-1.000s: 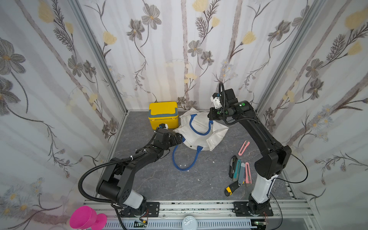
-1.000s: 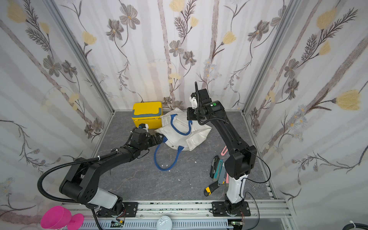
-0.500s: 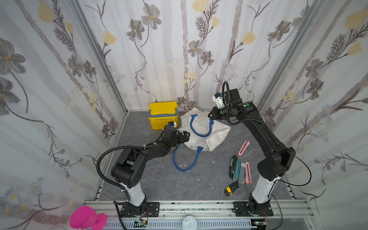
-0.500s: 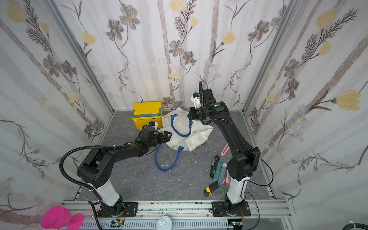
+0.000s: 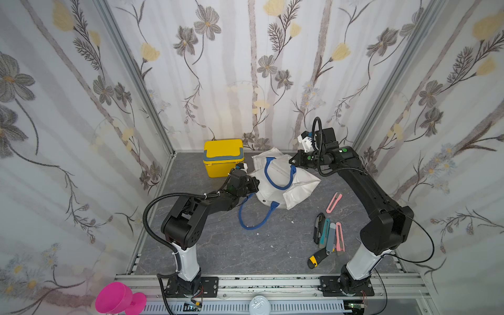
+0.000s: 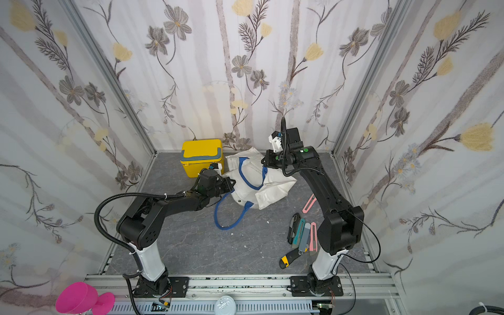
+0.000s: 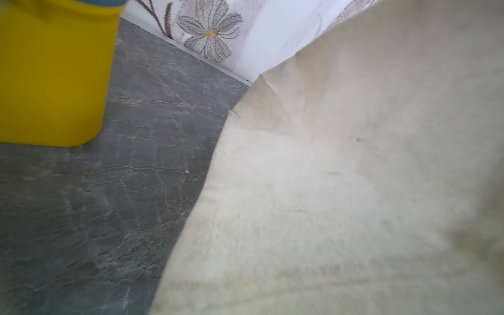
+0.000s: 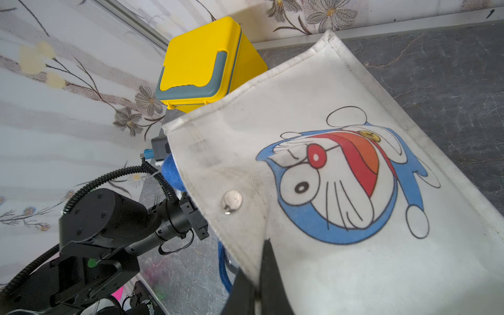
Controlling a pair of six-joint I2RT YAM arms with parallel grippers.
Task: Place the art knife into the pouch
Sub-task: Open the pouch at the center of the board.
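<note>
- I see the pouch [image 5: 297, 188] at about twelve o'clock: off-white canvas, crumpled. One blue rope handle [image 5: 251, 215] trails toward six; a cartoon print [image 8: 341, 174] shows in the right wrist view.
- Black, teal, grey and pink art knives [image 5: 324, 231] lie flat side by side around four o'clock, with a yellow-and-black knife [image 5: 316, 259] just beside them at five.
- A lone pink knife [image 5: 334, 202] lies apart at three.

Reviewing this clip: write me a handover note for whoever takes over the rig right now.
Left end effector: closed at the pouch edge nearest it, apparently pinching canvas.
Right end effector: closed on the pouch's far edge, holding that edge up.
Most knives lie clustered on the table by the right arm's base, and one pink knife lies apart from them. None is held.
Done: both arms grip the pouch.
To do: spread the mouth. One arm must then release, fetch a knife and put it inside.
</note>
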